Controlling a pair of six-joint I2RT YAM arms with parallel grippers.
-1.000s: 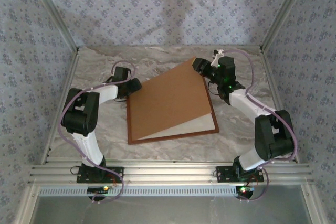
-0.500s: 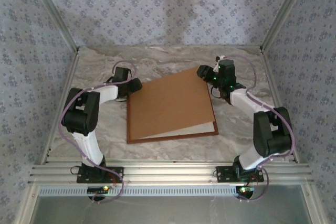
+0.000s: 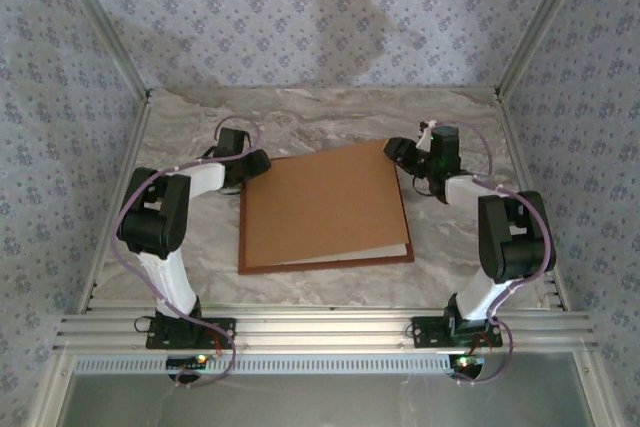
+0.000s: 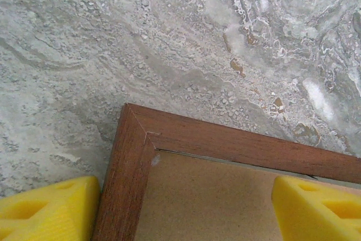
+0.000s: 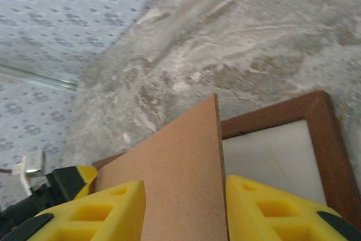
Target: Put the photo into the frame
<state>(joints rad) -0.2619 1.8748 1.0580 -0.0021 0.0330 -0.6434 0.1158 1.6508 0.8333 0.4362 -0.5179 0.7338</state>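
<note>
The reddish-brown frame (image 3: 330, 263) lies flat on the marble table (image 3: 200, 247). A brown backing board (image 3: 320, 202) covers it, clearly raised along the right side. My right gripper (image 3: 400, 152) is partly open around the board's far right corner; in the right wrist view the board (image 5: 180, 167) stands between the yellow fingers (image 5: 271, 207). Under it a white sheet (image 5: 271, 150) lies inside the frame (image 5: 327, 134). The photo is hidden. My left gripper (image 3: 250, 162) is open, straddling the frame's far left corner (image 4: 225, 142), with the board (image 4: 208, 201) under it.
Patterned fabric walls (image 3: 320, 17) and metal posts (image 3: 100, 27) close in the table on three sides. An aluminium rail (image 3: 320, 332) runs along the near edge by the arm bases. Bare marble shows behind the frame (image 3: 320, 122) and near the front (image 3: 320, 292).
The right gripper has come down and moved right, lowering the backing board from a steep tilt to a lower tilt. The left arm has not moved.
</note>
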